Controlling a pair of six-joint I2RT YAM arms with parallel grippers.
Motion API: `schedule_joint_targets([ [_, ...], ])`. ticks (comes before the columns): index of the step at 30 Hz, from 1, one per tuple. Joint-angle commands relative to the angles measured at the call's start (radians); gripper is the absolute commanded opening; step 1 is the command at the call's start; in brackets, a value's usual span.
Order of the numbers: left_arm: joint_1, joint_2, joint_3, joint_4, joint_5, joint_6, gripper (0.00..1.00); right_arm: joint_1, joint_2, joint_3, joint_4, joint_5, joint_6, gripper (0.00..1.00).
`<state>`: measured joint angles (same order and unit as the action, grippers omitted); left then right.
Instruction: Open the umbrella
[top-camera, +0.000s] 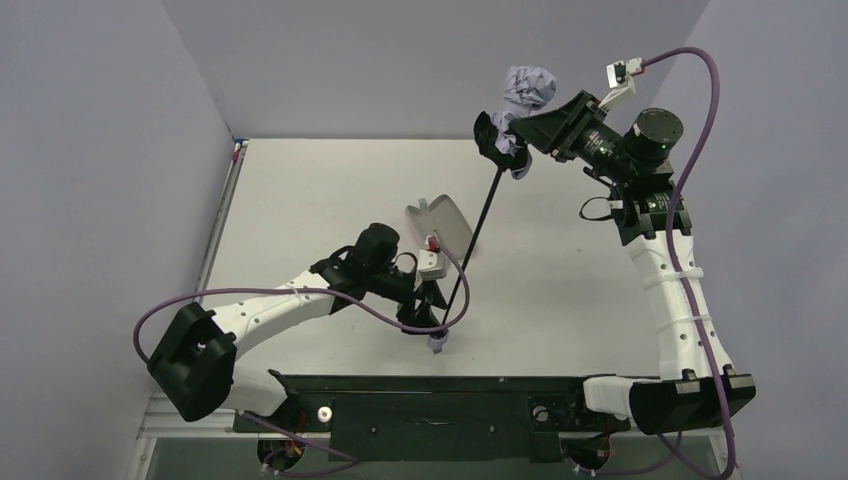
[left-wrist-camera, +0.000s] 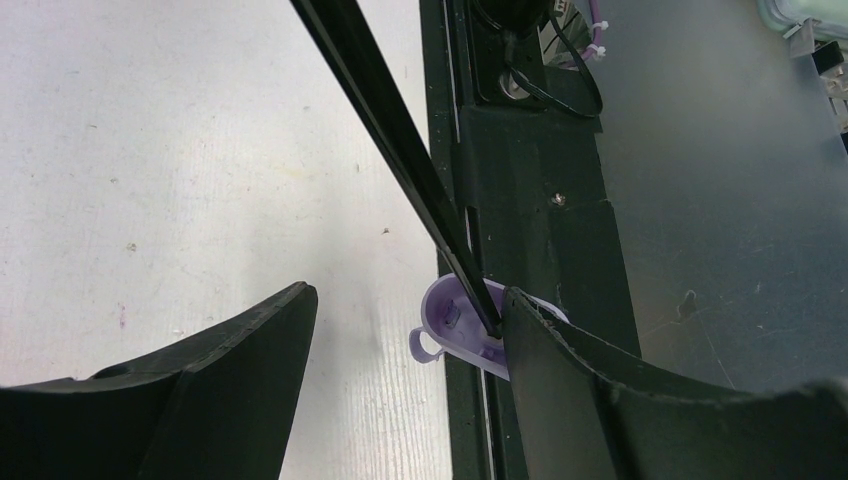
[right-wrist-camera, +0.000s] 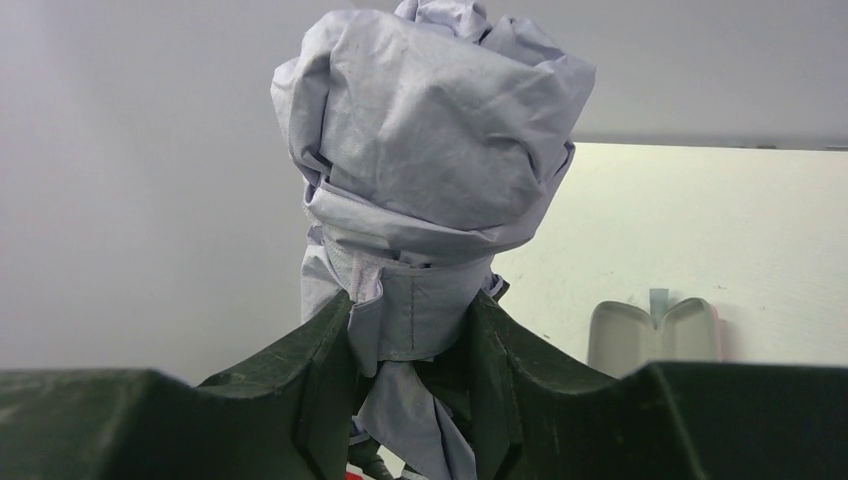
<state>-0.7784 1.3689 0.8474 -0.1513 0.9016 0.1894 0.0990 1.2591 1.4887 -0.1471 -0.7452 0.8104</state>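
- High at the far right, the right gripper (right-wrist-camera: 410, 325) is clamped on the umbrella (right-wrist-camera: 430, 150); its bundled lavender-grey canopy bulges above the jaws
- Black shaft (top-camera: 475, 235) slants down to the handle (left-wrist-camera: 455, 325) at the near edge of the table (top-camera: 300, 200)
- Left gripper (left-wrist-camera: 408, 298) stands apart; the handle sits between its 2 fingers (left-wrist-camera: 230, 370), close by one
- Clamshell case (top-camera: 440, 222) lies open behind
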Motion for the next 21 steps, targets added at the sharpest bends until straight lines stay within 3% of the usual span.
schedule_joint_targets([
  [1,-0.046,0.048,-0.038,-0.264,0.054,0.07,0.66,-0.073,-0.012,0.134,0.352,0.206,0.059,0.0],
  [10,-0.051,0.04,-0.018,-0.265,0.023,0.068,0.63,-0.062,-0.033,0.072,0.355,0.187,0.054,0.0],
  [14,-0.045,0.01,0.038,-0.139,-0.033,-0.078,0.64,-0.014,-0.057,0.015,0.33,0.173,0.017,0.0],
  [21,-0.001,-0.019,0.217,0.036,-0.139,-0.266,0.86,0.08,-0.109,-0.098,0.279,0.167,-0.061,0.0],
])
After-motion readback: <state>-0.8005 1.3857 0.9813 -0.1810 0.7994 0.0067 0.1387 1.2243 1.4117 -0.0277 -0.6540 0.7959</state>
